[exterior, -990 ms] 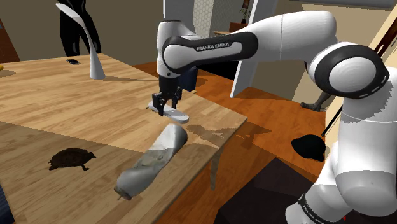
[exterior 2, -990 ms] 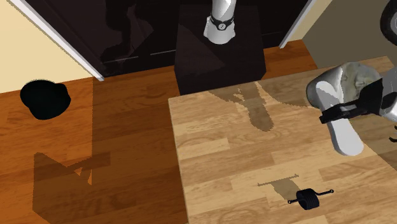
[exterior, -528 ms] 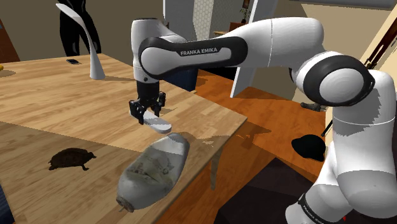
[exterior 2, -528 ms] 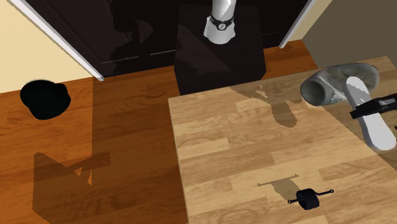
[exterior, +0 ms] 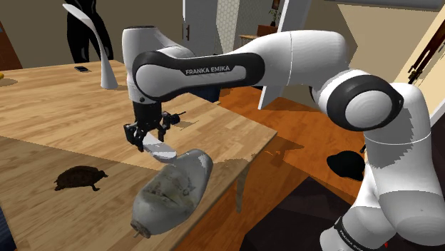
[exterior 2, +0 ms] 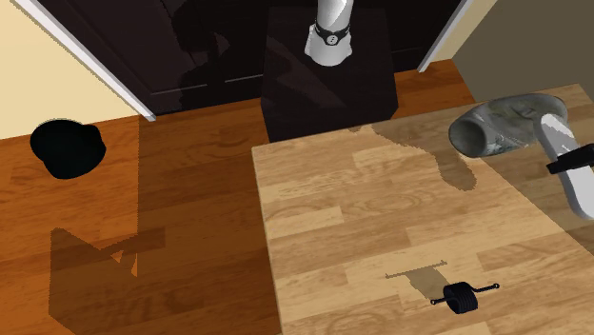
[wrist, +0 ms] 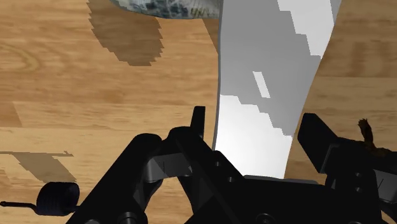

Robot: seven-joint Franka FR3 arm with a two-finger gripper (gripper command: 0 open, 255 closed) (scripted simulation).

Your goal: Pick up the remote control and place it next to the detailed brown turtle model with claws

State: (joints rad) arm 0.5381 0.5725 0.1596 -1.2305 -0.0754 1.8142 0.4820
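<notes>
My black gripper (exterior: 147, 135) is shut on a white, flat, oblong remote control (exterior: 163, 149) and holds it a little above the wooden table (exterior: 50, 107). In the wrist view the remote (wrist: 267, 76) sticks out ahead, clasped between the two fingers (wrist: 198, 122). The dark brown turtle model (exterior: 80, 177) lies on the table toward the shoulder view's lower left, well apart from the remote. A clawed turtle foot (wrist: 368, 135) peeks in beside one finger. In the second exterior view the remote (exterior 2: 574, 188) hangs at the right edge.
A big grey bottle-like object (exterior: 173, 191) lies on its side near the table's front edge, just below the remote. A small black roller (exterior 2: 461, 298) rests on the table. A white curved stand (exterior: 102, 53) rises at the back. A black hat (exterior 2: 65, 148) lies on the floor.
The arm has swung toward the shoulder view's left with the remote in its grip, nearing the turtle. The grey object rolled and turned about a second ago and now lies still.
</notes>
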